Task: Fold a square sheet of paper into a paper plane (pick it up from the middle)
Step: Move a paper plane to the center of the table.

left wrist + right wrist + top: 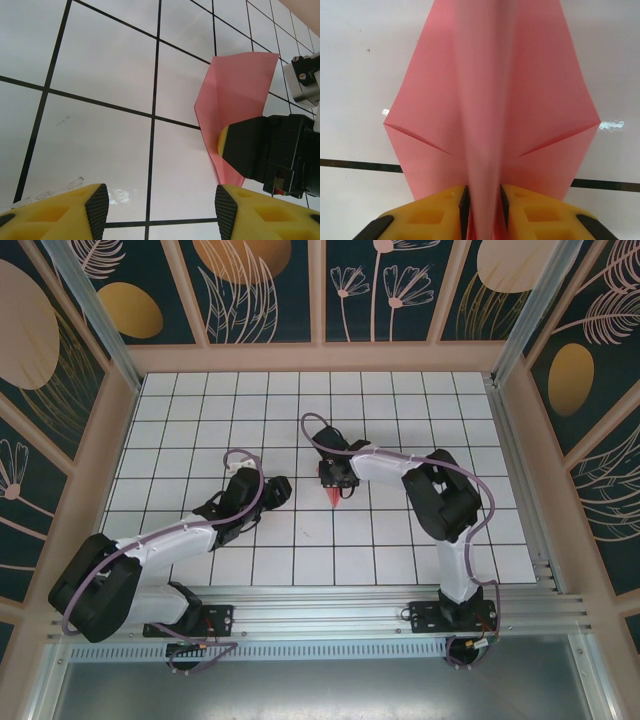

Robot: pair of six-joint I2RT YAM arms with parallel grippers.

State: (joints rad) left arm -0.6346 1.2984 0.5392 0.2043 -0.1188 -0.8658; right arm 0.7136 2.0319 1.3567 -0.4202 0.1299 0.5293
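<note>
From above, the right arm (430,490) doubles back at the elbow, the right gripper (335,480) pointing down at the gridded table (200,420). The pink tip of the paper plane (333,498) pokes out just below it. The left gripper (275,490) sits just beside the right gripper. In the left wrist view, the left gripper (162,200) is spread wide and empty, and the creased plane (235,95) lies under the right gripper (265,150). In the right wrist view, the plane (535,100) is kite-shaped, its raised centre fold between the right gripper's (483,192) nearly closed jaws. I cannot tell whether they pinch it.

White gridded table (200,400), black lines. Salmon-pink paper plane (334,497) lies near centre, narrow end toward 6 o'clock, wings flat on the tiles, centre ridge standing up.
</note>
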